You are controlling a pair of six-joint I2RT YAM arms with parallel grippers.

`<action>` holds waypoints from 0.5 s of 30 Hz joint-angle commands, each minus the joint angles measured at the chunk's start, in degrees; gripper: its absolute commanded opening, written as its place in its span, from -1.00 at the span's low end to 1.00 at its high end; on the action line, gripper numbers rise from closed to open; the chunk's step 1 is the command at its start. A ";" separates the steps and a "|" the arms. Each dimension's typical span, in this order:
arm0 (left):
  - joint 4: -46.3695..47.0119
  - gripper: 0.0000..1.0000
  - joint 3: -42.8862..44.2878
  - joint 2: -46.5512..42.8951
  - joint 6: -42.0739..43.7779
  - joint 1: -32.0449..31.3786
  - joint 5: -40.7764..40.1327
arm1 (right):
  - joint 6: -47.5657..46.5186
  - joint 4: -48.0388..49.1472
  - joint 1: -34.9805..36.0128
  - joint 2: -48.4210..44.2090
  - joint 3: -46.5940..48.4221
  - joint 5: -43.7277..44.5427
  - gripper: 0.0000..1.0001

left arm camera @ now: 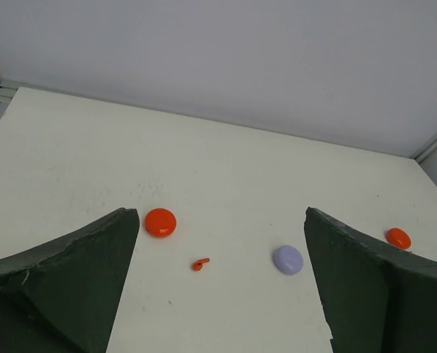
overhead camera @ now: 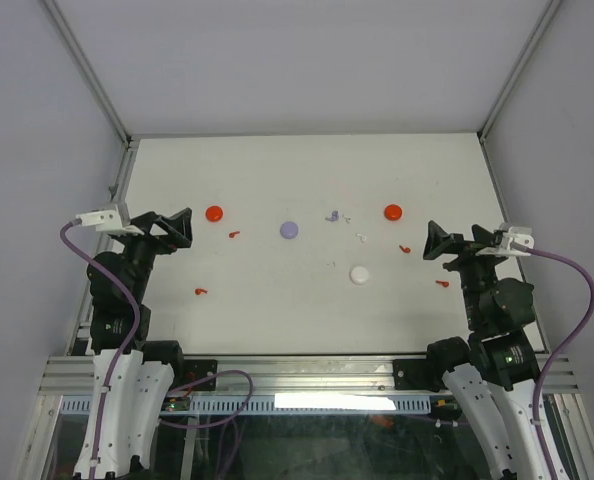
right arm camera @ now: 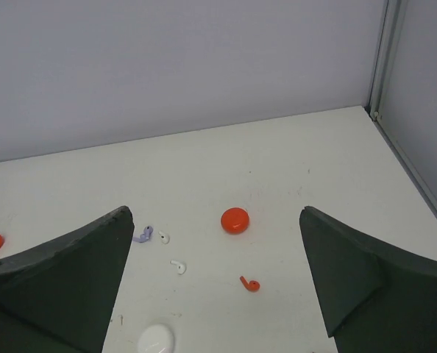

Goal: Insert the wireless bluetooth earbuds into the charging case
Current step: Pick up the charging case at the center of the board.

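Observation:
Several tiny earbuds lie on the white table (overhead camera: 307, 170): red ones (overhead camera: 234, 234) (overhead camera: 201, 292) (overhead camera: 405, 249) (overhead camera: 442, 283), a lilac one (overhead camera: 333, 215) and two white ones (overhead camera: 361, 237). Round closed cases lie among them: a red disc (overhead camera: 213, 213), a lilac disc (overhead camera: 289, 229), a second red disc (overhead camera: 393, 211) and a white disc (overhead camera: 360, 274). My left gripper (overhead camera: 182, 228) is open and empty at the left; its wrist view shows a red earbud (left arm camera: 199, 263) ahead. My right gripper (overhead camera: 433, 242) is open and empty at the right; a red earbud (right arm camera: 250, 284) lies ahead.
Grey walls and metal frame posts (overhead camera: 87, 70) enclose the table on three sides. The left wrist view shows the red disc (left arm camera: 160, 222) and lilac disc (left arm camera: 288, 259). The right wrist view shows a red disc (right arm camera: 235, 220), a white disc (right arm camera: 156, 340) and white earbuds (right arm camera: 178, 267).

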 commanded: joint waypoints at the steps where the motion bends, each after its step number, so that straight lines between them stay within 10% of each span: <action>1: 4.19 0.98 0.38 1.45 2.01 0.84 1.83 | 0.83 3.37 -0.37 0.29 2.15 -1.61 0.98; 15: -1.89 0.98 9.29 19.97 8.99 0.72 7.77 | 2.90 3.19 -0.05 1.11 1.41 -5.17 0.98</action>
